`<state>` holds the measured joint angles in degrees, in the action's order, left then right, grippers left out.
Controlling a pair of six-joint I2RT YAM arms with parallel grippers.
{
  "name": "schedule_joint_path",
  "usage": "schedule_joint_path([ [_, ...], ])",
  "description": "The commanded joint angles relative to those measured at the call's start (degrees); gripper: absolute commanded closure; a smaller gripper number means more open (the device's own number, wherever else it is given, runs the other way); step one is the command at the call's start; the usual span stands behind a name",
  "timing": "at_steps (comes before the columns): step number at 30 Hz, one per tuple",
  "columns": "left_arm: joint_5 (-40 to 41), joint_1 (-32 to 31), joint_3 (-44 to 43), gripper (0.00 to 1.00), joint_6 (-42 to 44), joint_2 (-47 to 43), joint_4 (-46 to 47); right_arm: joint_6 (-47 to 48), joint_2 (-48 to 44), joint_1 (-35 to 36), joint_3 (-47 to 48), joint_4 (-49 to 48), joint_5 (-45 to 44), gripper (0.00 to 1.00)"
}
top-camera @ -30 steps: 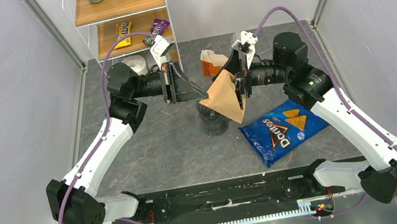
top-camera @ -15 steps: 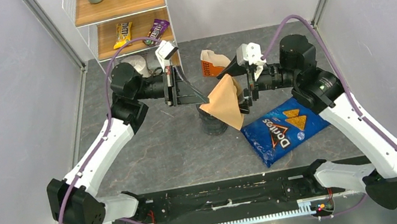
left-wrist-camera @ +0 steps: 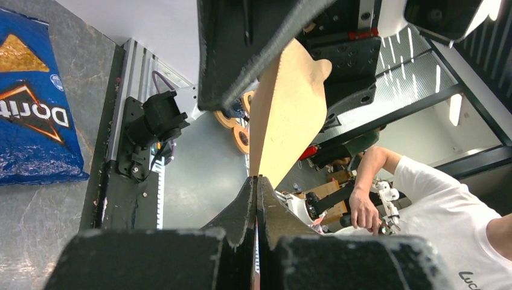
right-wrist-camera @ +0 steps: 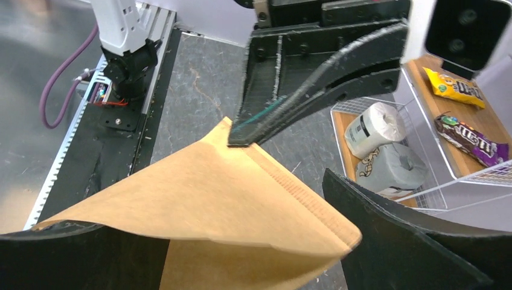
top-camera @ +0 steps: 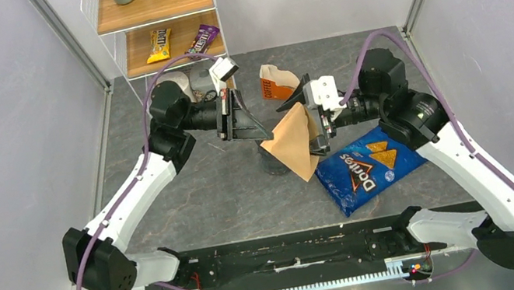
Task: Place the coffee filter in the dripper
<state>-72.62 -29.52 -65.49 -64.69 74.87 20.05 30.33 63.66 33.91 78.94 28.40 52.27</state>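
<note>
Left jaws (top-camera: 262,137) are clamped together on one corner of the coffee filter (top-camera: 291,143) and hold it up off the surface (top-camera: 207,193). Right jaws (top-camera: 307,125) are wide apart, one on each side of the filter. Can't tell if either pad actually touches the paper.

Filter hangs over the dripper (top-camera: 272,161), not seated in it. From above it covers only part of the dripper, so a good-sized dark part shows at its lower left edge. Rim and handle can't be made out.

Around it:
- chip bag (top-camera: 366,166), flat on the surface just right of the filter, under the right arm
- orange-and-white filter packet (top-camera: 275,83), behind the filter between the two arms
- shelf (top-camera: 152,9) at the back left, with candy bags (top-camera: 159,43) on the lower board
- wire basket (right-wrist-camera: 422,187) below that, with a paper roll (right-wrist-camera: 374,128) and something grey inside

Both wrist views are partly blocked by jaws and paper. Neither one shows the dripper.
</note>
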Motion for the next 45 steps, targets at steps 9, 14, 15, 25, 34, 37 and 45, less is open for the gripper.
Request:
schedule_joint_path([
  [9,-3.36,-0.8,-1.37,0.98,-2.9,2.24,0.37,5.73,-0.64,1.86,3.77,7.05,0.02,0.26],
  [14,-4.14,-0.89,-1.65,0.98,-3.08,2.74,0.89,6.3,-0.72,1.83,3.77,7.84,0.07,0.4],
  [15,-4.32,-0.89,-1.74,0.98,-3.13,2.87,0.95,6.44,-0.73,1.79,3.77,8.1,-0.05,0.42],
  [25,-7.63,-1.77,-0.66,0.98,-5.42,2.75,4.85,11.7,-2.36,1.86,2.83,10.02,-1.72,0.09],
  [34,-9.23,-2.51,-0.24,0.98,-6.37,3.08,8.55,12.16,-4.84,1.84,0.52,7.1,-2.05,0.18],
  [37,-9.29,-3.36,-0.49,0.98,-6.49,3.4,8.88,12.26,-4.99,1.85,0.73,7.36,-0.67,0.24],
  [45,-9.67,-5.15,-0.75,0.98,-6.51,3.75,9.95,15.74,-5.09,1.85,1.74,10.93,0.86,0.37],
])
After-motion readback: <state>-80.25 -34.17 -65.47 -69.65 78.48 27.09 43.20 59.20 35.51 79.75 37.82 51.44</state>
